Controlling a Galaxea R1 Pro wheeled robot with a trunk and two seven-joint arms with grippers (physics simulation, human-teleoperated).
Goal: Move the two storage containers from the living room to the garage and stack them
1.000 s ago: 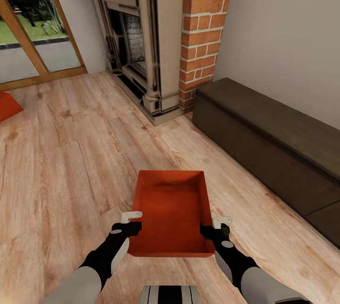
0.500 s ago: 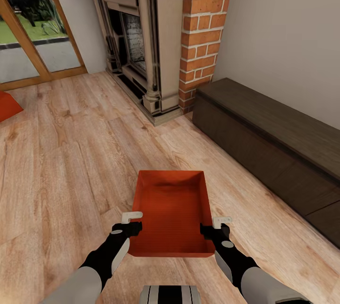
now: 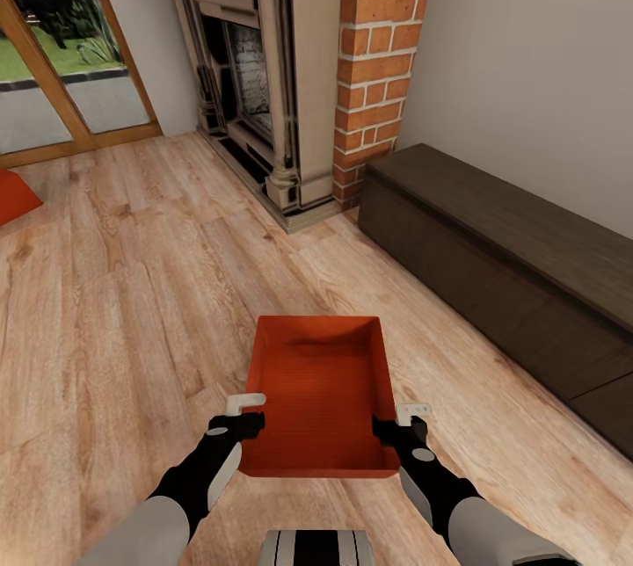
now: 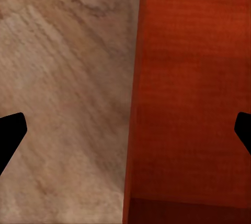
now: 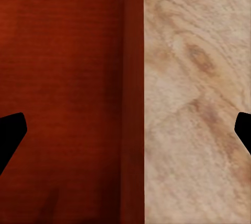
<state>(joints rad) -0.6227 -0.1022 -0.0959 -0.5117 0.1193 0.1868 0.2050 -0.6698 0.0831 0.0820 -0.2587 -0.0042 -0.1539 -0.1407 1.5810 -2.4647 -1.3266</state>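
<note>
In the living room, one orange-red storage container [image 3: 318, 395] lies lengthwise on the wood planks right in front of me. My left gripper [image 3: 245, 414] straddles its left wall and my right gripper [image 3: 406, 421] straddles its right wall. In the left wrist view, the gripper [image 4: 125, 135] stands open, its dark fingertips far apart, with the container wall [image 4: 183, 104] between them. The right wrist view shows the same: gripper [image 5: 125, 135] open over the container wall [image 5: 133, 98]. The other storage container [image 3: 12, 195] shows as a corner at the far left edge. I cannot tell whether the near container is off the planks.
A brick and stone fireplace [image 3: 290, 65] stands ahead. A long dark wooden bench [image 3: 501, 276] runs along the beige right wall. Glass doors with wood frames [image 3: 61, 83] are at the back left. Light wood floor [image 3: 132, 302] stretches to the left.
</note>
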